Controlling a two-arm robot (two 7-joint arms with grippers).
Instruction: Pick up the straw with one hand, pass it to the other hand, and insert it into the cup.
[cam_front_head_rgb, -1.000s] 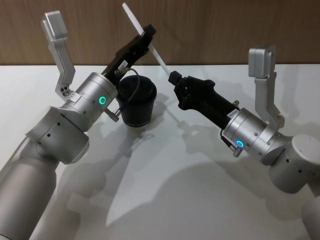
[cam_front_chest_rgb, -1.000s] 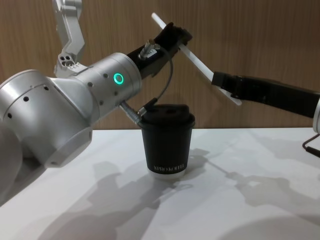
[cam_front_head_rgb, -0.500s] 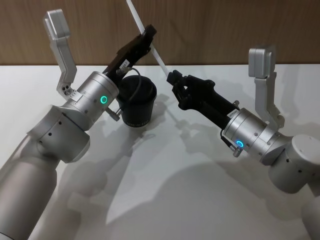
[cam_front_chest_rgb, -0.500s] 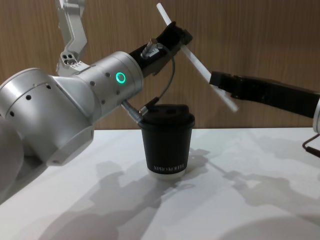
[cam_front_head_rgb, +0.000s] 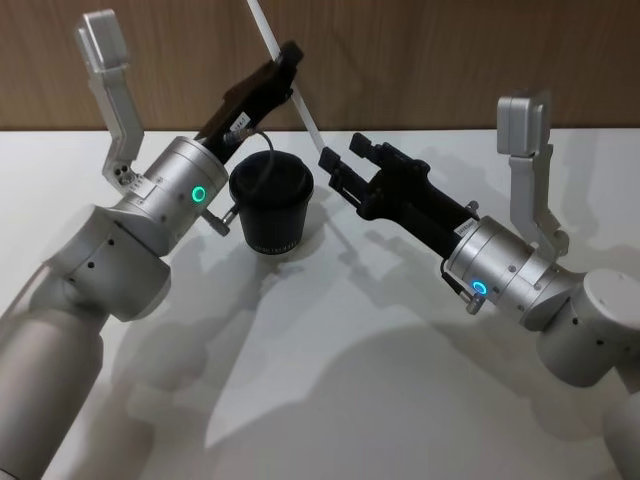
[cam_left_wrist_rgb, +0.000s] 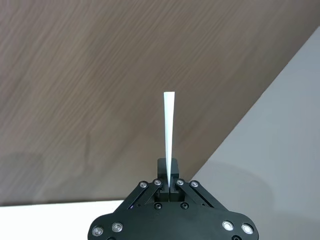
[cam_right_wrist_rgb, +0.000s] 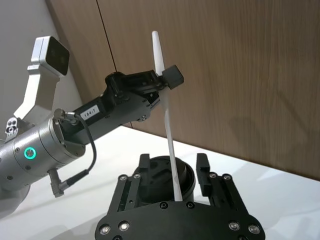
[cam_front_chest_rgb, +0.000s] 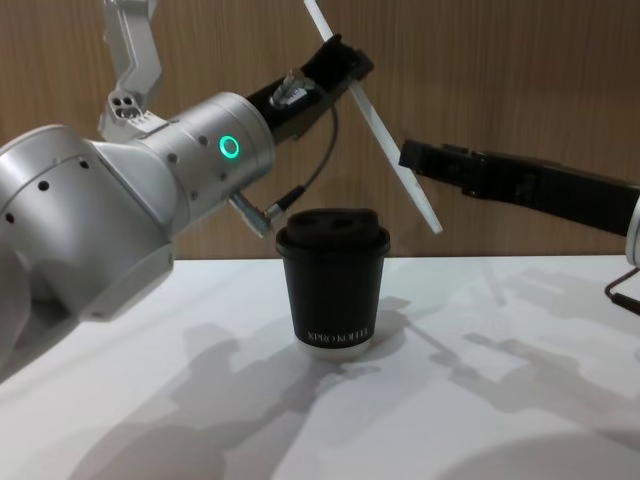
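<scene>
- White plastic straw (cam_front_head_rgb: 306, 110) is pinched between the closed fingers of the other hand (cam_front_head_rgb: 288, 55), the left gripper with the silver wrist and green ring. A short length sticks up past the fingertips. A longer length slants down below them.
- Seen from the left wrist, those fingers (cam_left_wrist_rgb: 161, 167) meet on the straw (cam_left_wrist_rgb: 169, 130) with no gap. The straw runs straight out beyond them against the wood wall (cam_left_wrist_rgb: 75, 75).
- Black and slim, the one hand (cam_front_head_rgb: 345, 155), the right gripper, has its fingers spread apart. The straw's lower end sits in the gap between them.
- From the right wrist, the straw (cam_right_wrist_rgb: 167, 125) comes down midway between the open fingers (cam_right_wrist_rgb: 144, 167), apart from both. The other hand (cam_right_wrist_rgb: 167, 77) grips it farther up.
- Black paper cup (cam_front_head_rgb: 272, 205) stands upright on the white table (cam_front_head_rgb: 350, 350). It is below the left fingers and just beside the right fingertips, on their left side. From the right wrist the cup (cam_right_wrist_rgb: 159, 176) shows beyond the open fingers, behind the straw's lower end.
- From the chest, the straw (cam_front_chest_rgb: 390, 150) crosses behind the near fingertip of the one hand (cam_front_chest_rgb: 412, 155). Its lower tip hangs below those fingertips, about level with the lid (cam_front_chest_rgb: 333, 228) of the cup (cam_front_chest_rgb: 333, 290), off to the lid's side and not in it.
</scene>
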